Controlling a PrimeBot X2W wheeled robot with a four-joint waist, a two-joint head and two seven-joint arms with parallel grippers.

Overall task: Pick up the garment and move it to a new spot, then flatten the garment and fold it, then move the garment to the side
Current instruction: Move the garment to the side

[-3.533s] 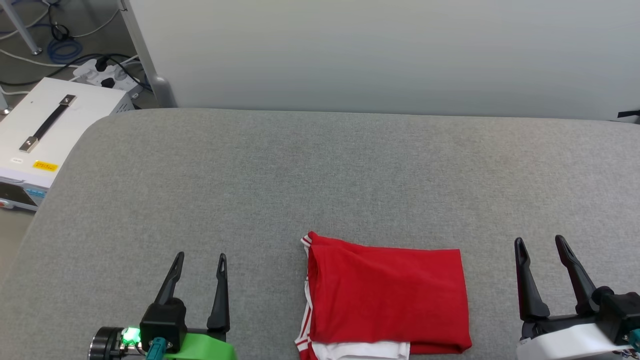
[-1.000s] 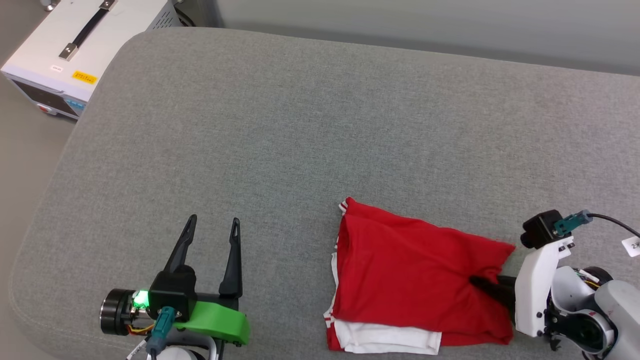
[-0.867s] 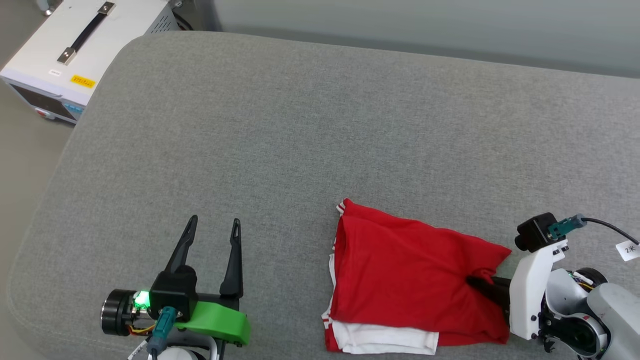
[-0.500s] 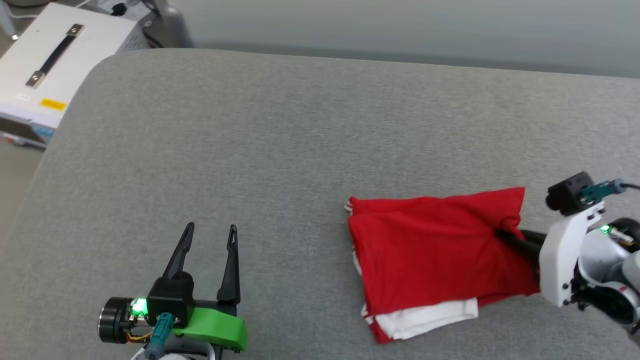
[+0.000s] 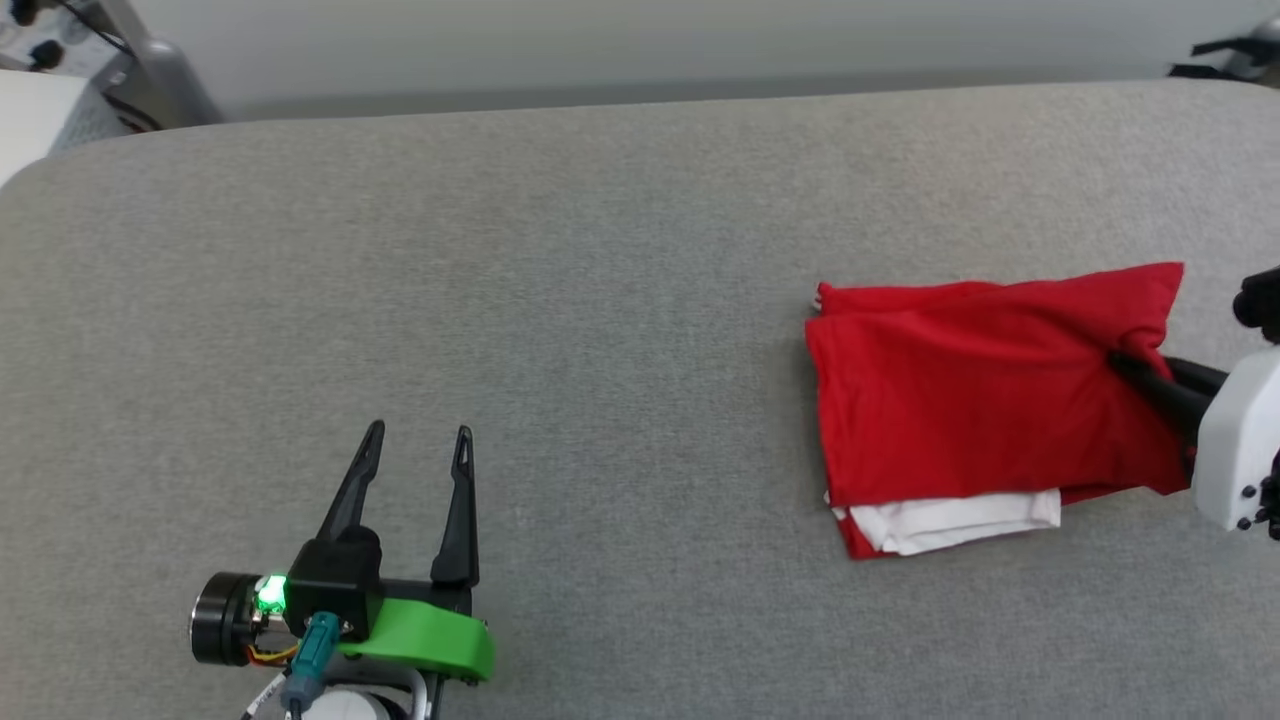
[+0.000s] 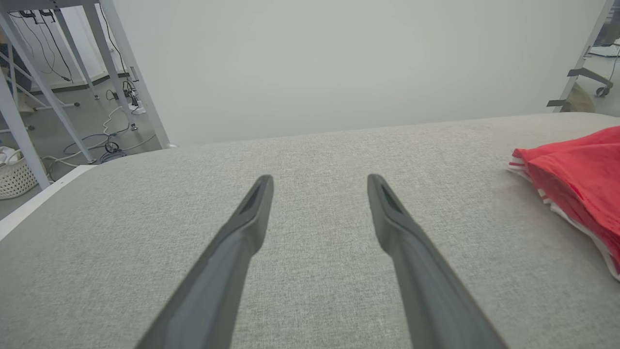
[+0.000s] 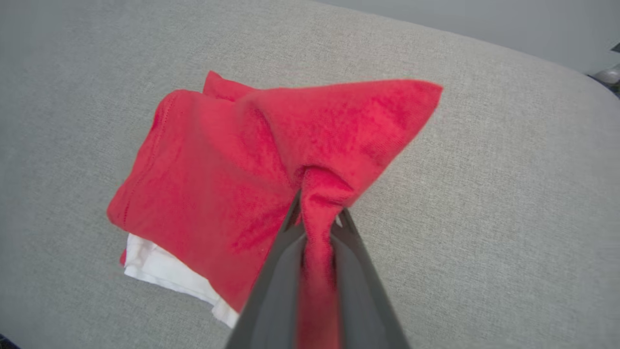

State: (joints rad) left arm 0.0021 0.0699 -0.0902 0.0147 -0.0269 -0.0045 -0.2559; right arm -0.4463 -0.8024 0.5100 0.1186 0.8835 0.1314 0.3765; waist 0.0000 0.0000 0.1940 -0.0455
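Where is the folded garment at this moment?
In the head view the garment lies folded on the right side of the grey surface, its right edge pinched in the right gripper, far from the open left gripper.

Shows the folded red garment (image 5: 980, 400) on the grey fabric surface (image 5: 600, 250) at right, white sleeve (image 5: 950, 520) peeking out below. Finds the right gripper (image 5: 1125, 362) pinching its right edge, the left gripper (image 5: 419, 432) well apart at lower left, jaws spread.
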